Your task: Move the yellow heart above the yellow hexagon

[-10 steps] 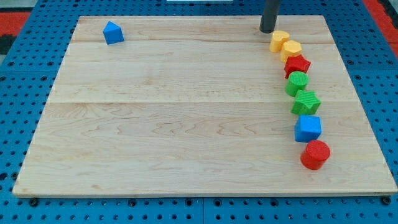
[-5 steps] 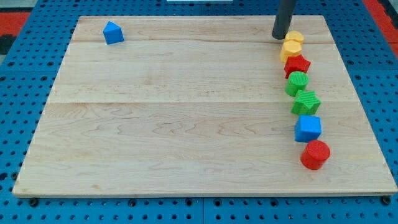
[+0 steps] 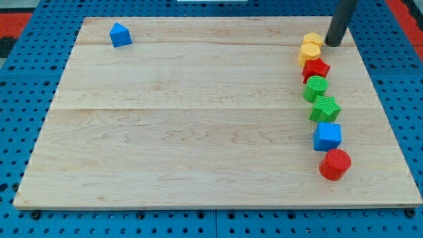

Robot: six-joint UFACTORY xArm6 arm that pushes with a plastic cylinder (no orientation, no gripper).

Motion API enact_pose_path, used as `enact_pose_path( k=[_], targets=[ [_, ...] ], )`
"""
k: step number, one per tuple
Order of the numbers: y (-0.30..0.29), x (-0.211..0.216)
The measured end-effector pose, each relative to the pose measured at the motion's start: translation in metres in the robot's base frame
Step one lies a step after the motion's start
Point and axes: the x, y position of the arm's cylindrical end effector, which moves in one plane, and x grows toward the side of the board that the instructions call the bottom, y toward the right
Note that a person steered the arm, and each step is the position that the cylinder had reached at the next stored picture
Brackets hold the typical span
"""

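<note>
Wooden worktop (image 3: 198,132) is lying on a blue pegboard (image 3: 20,132) and carrying eight small blocks. Landmark: yellow hexagon (image 3: 308,53), sitting near the worktop's top right corner. Yellow heart (image 3: 312,39) is resting directly above the hexagon, touching it. My tip (image 3: 332,43) is standing just to the right of the heart, close beside it; no pincer is fitted, only a dark rod. Below the hexagon, a column is running down the view: red star (image 3: 316,67), green cylinder (image 3: 315,87), green star-like block (image 3: 325,108), blue cube (image 3: 327,136), red cylinder (image 3: 335,164). Far to the left of the hexagon, near the top left corner, a blue block (image 3: 119,34) is sitting alone.
</note>
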Motion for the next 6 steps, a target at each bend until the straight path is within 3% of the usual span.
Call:
enact_pose_path(
  k=[2,4,5,6],
  targets=[
    [-0.006,-0.003],
    [-0.016,-0.034],
    [-0.106,-0.076],
    [-0.212,-0.019]
  ],
)
